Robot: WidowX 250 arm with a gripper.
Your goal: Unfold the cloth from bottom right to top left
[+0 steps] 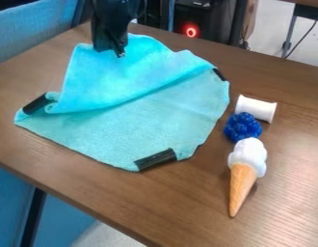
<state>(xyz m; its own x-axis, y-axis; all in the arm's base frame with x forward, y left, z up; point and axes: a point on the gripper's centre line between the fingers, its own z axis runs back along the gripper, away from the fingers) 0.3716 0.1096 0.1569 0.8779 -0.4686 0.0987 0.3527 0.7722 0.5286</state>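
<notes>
The black gripper (114, 47) hangs at the upper left of the view, directly over the far part of the turquoise cloth (155, 123). The cloth lies on the wooden table with its far part held up by the gripper in a brighter layer, whose lower bend runs diagonally from the left corner to the right corner. Black strips mark the left, near and right corners. The far edge of the cloth is partly hidden behind the gripper. How the fingers stand cannot be made out.
On the table's right side stand a white cylinder (256, 108), a blue bumpy toy (242, 127) and a toy ice cream cone (242, 185), close together in a row. The table (168, 207) ends along the lower left beside a blue panel.
</notes>
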